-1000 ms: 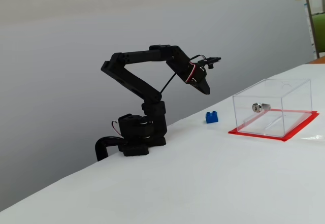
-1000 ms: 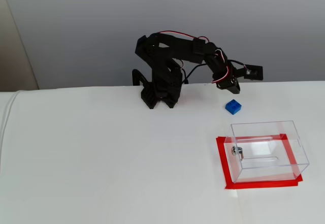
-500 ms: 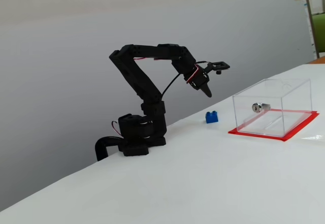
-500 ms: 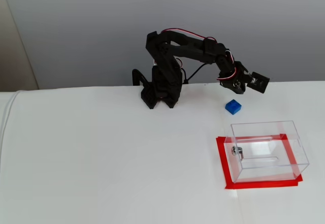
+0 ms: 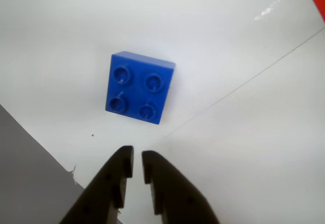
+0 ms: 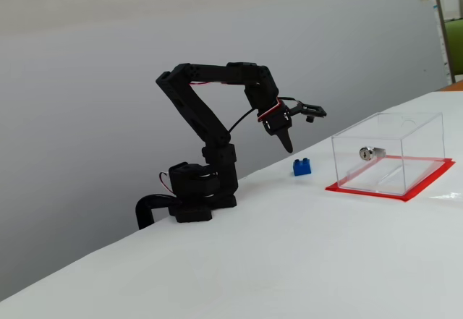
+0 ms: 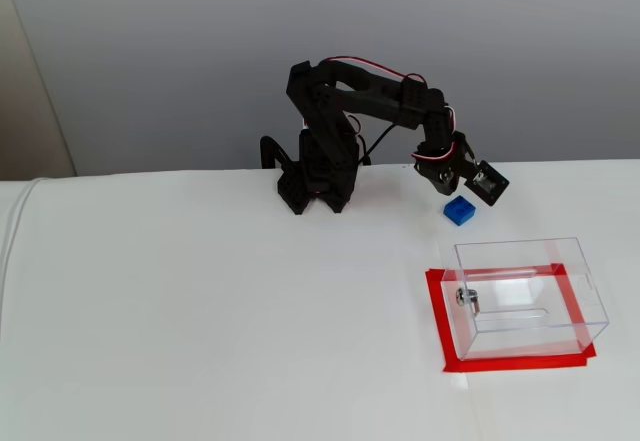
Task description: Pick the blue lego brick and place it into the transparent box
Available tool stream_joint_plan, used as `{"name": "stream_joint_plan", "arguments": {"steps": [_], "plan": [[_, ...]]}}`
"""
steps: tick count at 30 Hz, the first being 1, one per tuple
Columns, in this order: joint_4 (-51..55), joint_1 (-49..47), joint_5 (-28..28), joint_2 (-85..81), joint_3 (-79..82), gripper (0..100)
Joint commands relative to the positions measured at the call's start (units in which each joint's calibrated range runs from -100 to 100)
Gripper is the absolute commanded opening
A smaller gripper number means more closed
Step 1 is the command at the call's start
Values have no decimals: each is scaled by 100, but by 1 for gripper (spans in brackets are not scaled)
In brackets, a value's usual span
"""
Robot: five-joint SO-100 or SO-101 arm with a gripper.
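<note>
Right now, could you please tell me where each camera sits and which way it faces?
Wrist view: rides the arm, looks down on the brick; end effector tips show.
Fixed view: low at the table's side; whole arm, brick and box show.
Fixed view: high, facing the wall; whole arm, end effector above the brick.
All share the brick.

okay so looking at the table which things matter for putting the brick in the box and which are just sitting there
Part of the job:
- blue brick, on the table, not yet gripped
- clear box on its red sheet
- gripper, above the brick, nearly shut

Just there:
- silver lock part on the box wall
- shelf at the far right of a fixed view
</note>
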Motion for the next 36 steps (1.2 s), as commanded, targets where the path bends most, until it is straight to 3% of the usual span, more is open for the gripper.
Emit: {"name": "stream_joint_plan", "arguments": {"steps": [1,9,16,29,36], "plan": [[29,114,74,-52,-315,2],[20,121,168,-27,-315,2],[20,114,173,-10,-306,17],[-101,99,121,33,-288,28],[-1285,-78,116,381,-242,28]]}}
